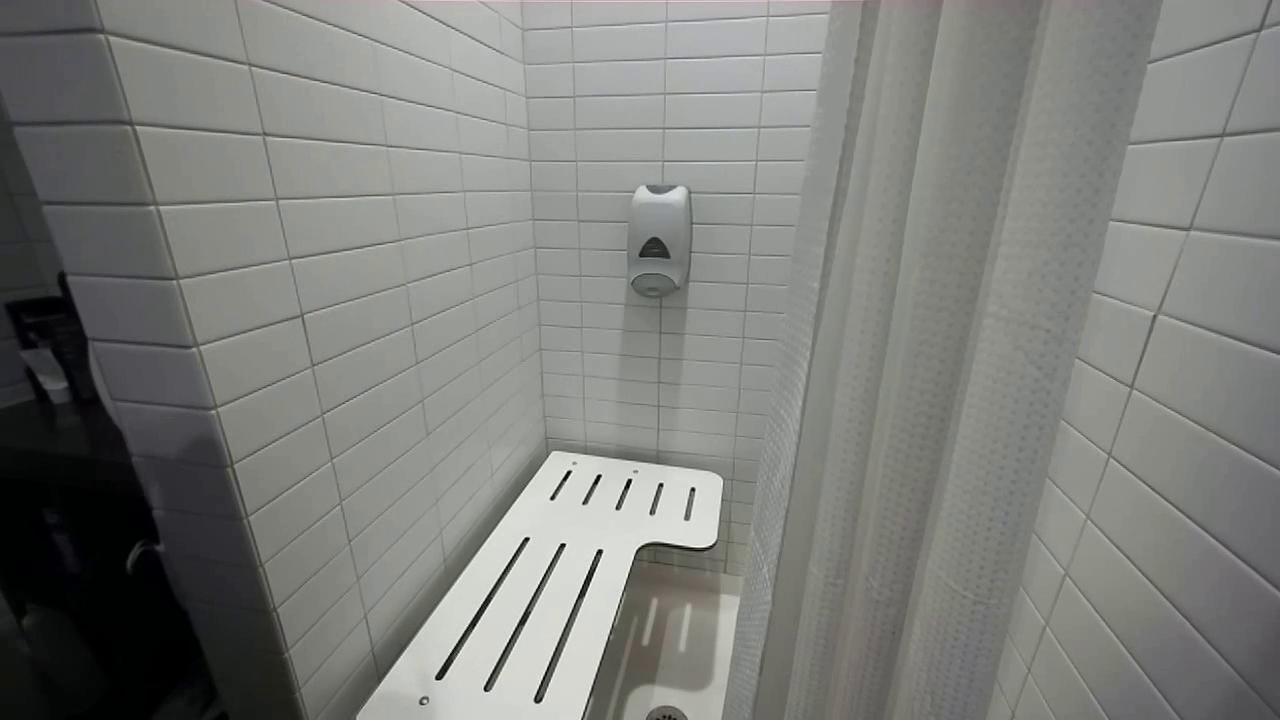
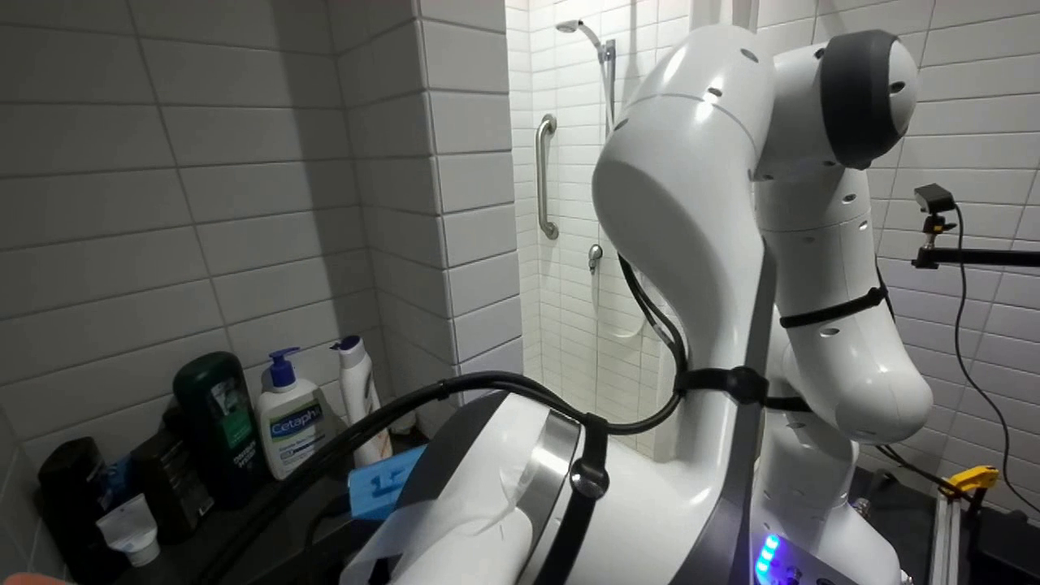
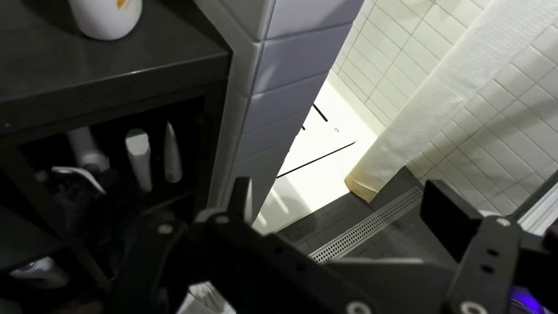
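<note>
White curtain (image 3: 442, 100) hangs beyond our claw (image 3: 342, 198), beside the slotted bench (image 1: 590, 525); with the jaws spread wide and gripping nothing, we'd best move slowly, keeping clear of the tiled corner (image 3: 285, 80) and dark shelf (image 3: 170, 52).

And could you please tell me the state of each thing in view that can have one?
Gripper: open, holding nothing.
Shelf unit: open-fronted, stocked.
White bottle: standing on the shelf unit.
Shower bench: down and level.
Shower curtain: gathered in folds.
Soap dispenser: on the wall, fill level hidden.
Cetaphil bottle: upright.
Green bottle: upright.
Shower head: hung up.
Base lights: lit blue.
</note>
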Controlling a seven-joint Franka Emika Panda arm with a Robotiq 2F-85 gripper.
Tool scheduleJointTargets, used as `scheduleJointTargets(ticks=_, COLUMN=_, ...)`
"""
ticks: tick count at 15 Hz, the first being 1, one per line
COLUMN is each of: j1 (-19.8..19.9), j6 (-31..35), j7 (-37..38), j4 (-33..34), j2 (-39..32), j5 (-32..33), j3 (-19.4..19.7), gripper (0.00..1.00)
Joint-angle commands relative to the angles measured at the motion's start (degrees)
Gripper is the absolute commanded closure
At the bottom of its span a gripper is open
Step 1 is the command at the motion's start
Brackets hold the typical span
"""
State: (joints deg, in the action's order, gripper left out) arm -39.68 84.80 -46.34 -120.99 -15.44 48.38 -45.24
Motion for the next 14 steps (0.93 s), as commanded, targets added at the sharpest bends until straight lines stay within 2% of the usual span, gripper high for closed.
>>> scheduleJointTargets(ticks=1, j1=-0.55, j6=-0.35, j7=-0.09, j4=0.47, j2=-0.48, j5=0.08, j3=-0.06, gripper=0.00)
scheduleJointTargets(ticks=4, j1=-0.35, j6=-0.44, j7=-0.43, j4=0.62, j2=-0.78, j5=0.15, j3=0.01, gripper=0.00)
scheduleJointTargets(ticks=8, j1=0.08, j6=-0.65, j7=-3.53, j4=-0.82, j2=0.99, j5=8.00, j3=0.70, gripper=0.00)
scheduleJointTargets(ticks=10, j1=1.32, j6=0.77, j7=-8.26, j4=-2.72, j2=3.57, j5=13.46, j3=0.79, gripper=0.00)
scheduleJointTargets(ticks=14, j1=6.34, j6=7.51, j7=-18.80, j4=-8.13, j2=10.86, j5=21.26, j3=1.04, gripper=0.00)
